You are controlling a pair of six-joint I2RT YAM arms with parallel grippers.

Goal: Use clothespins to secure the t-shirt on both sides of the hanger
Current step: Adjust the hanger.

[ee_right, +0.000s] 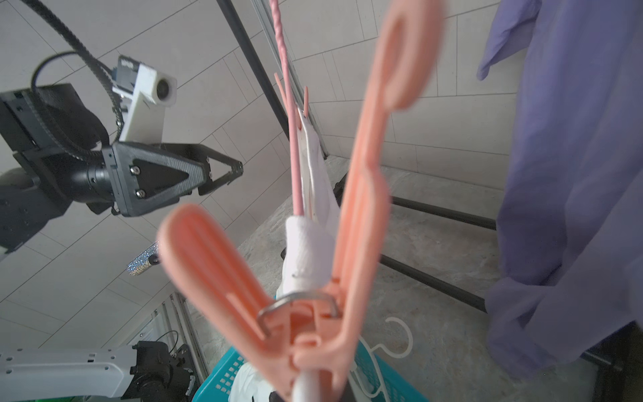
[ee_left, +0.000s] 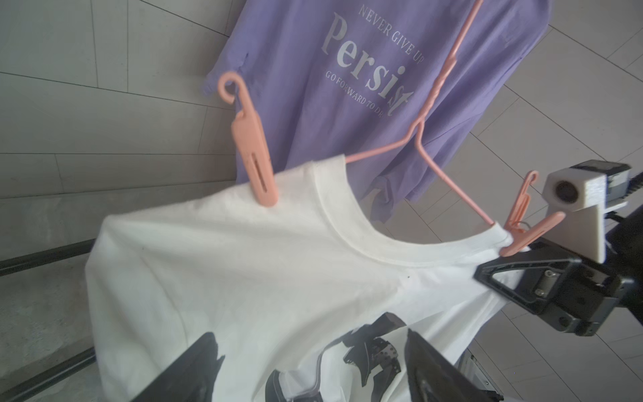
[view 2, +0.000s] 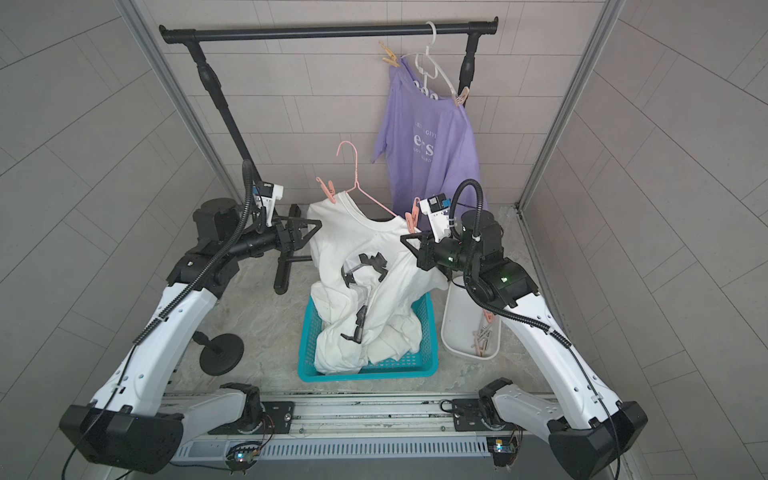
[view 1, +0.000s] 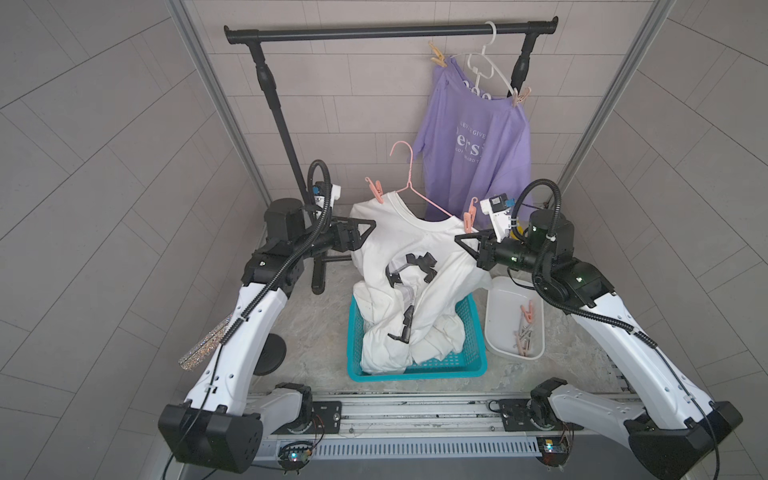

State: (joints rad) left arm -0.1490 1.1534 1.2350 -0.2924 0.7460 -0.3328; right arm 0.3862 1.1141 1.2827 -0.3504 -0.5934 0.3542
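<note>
A white t-shirt (view 1: pixel 407 249) with a black print hangs on a pink wire hanger (view 1: pixel 409 174), its lower part lying in the basket. One salmon-pink clothespin (view 1: pixel 377 192) is clipped on its left shoulder, another clothespin (view 1: pixel 469 216) on its right. My right gripper (view 1: pixel 458 238) is shut on the t-shirt's right shoulder just under that clothespin (ee_right: pixel 348 243). My left gripper (view 1: pixel 373 225) stands open at the left shoulder. In the left wrist view its fingers (ee_left: pixel 195 369) sit in front of the fabric without pinching it.
A teal basket (view 1: pixel 473 365) stands under the shirt. To its right, a white tub (view 1: pixel 498 299) holds several loose clothespins. A purple shirt (view 1: pixel 478 137), pinned on a white hanger, hangs from the black rack (view 1: pixel 374 31). A black round stand (view 2: pixel 220 347) is at left.
</note>
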